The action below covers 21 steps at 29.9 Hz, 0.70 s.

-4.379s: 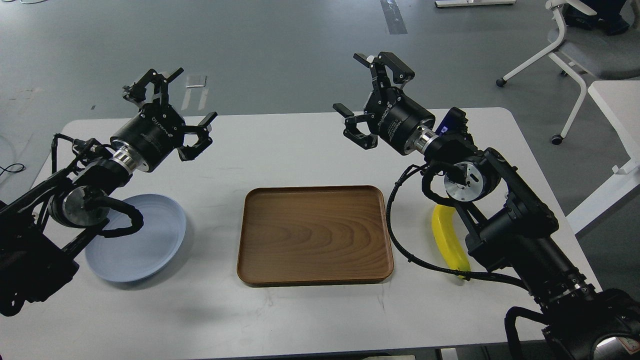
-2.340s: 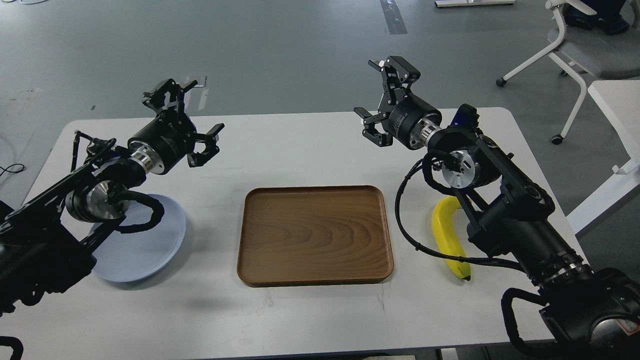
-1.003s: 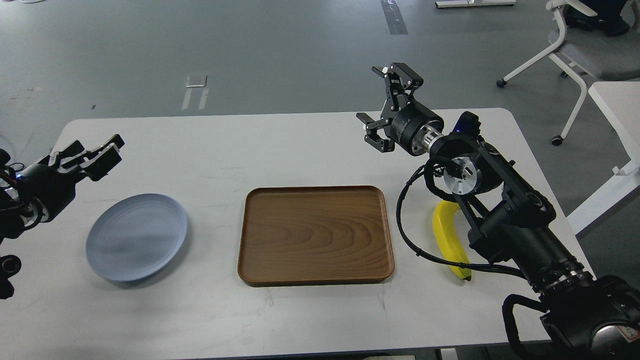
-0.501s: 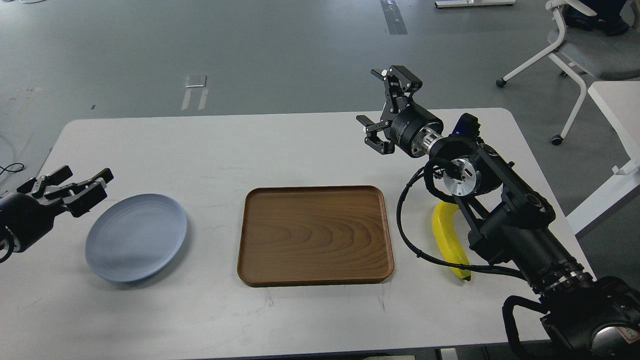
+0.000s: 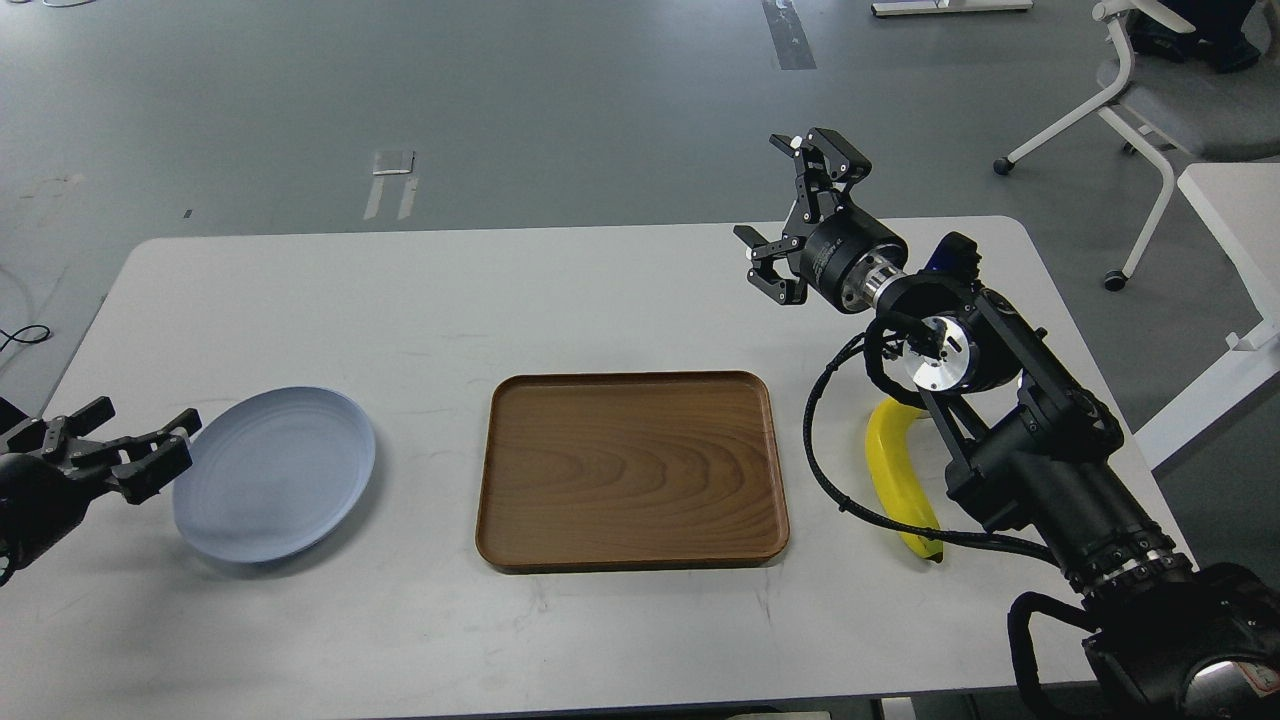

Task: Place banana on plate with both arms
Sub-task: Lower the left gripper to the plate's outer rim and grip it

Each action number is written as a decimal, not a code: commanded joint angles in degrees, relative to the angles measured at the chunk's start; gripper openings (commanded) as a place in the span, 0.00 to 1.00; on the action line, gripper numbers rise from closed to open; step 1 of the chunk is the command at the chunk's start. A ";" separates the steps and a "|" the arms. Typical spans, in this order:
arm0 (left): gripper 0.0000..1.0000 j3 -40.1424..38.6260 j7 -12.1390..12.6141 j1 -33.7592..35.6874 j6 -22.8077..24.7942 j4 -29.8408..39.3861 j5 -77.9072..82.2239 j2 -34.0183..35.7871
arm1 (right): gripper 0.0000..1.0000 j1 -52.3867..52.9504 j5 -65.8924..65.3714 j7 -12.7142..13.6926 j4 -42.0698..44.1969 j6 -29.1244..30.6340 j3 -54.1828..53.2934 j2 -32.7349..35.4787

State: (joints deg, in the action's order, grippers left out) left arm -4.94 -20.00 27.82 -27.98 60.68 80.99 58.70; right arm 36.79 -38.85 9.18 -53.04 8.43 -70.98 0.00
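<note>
The yellow banana point(image 5: 895, 475) lies on the white table at the right, partly hidden behind my right arm. The pale blue-grey plate point(image 5: 275, 473) lies flat on the table at the left. My left gripper point(image 5: 135, 443) is open and empty, low at the left edge, just left of the plate's rim. My right gripper point(image 5: 795, 215) is open and empty, raised above the table's far right part, well beyond the banana.
A brown wooden tray point(image 5: 630, 470) lies in the middle of the table point(image 5: 600, 290), between plate and banana. An office chair point(image 5: 1160, 90) and another white table point(image 5: 1235, 215) stand on the floor at the right.
</note>
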 commanded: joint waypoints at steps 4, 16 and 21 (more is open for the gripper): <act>0.96 -0.16 0.40 -2.07 1.52 -4.78 -2.32 -3.85 | 1.00 -0.40 0.01 -0.04 -0.14 0.01 -0.30 0.00; 0.83 -0.07 -0.13 -2.51 6.36 -9.08 -7.16 -7.37 | 1.00 -0.49 0.01 -0.04 -0.14 0.01 -0.30 0.00; 0.81 -0.07 -0.22 -3.03 7.15 -10.67 -7.16 -8.16 | 1.00 -0.57 0.01 -0.13 -0.14 -0.08 -0.30 0.00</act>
State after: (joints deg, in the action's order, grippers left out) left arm -5.01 -20.16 25.09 -21.41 50.75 73.87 51.13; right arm 36.27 -38.85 9.07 -53.18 8.43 -71.28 0.00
